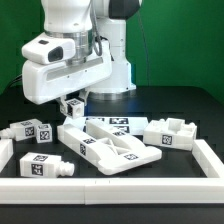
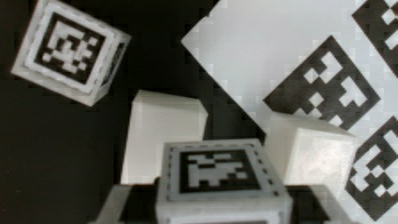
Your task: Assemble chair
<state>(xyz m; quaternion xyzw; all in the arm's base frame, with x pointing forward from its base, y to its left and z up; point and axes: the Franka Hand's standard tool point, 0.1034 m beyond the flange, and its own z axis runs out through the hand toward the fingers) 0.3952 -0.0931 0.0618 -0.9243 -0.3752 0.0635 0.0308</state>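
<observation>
1. My fingers (image 1: pixel 64 102) are clamped on a small white plastic tagged chair block (image 1: pixel 73 108), held over the black worktop (image 1: pixel 190 108).
2. A low white border wall (image 1: pixel 150 186) encloses the other white tagged chair parts (image 1: pixel 112 148), which lie beside the marker board (image 1: pixel 118 124).

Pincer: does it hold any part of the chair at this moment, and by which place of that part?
The pincer seems to hold a small tagged chair part by two opposite sides; the fingertips are mostly hidden.
</observation>
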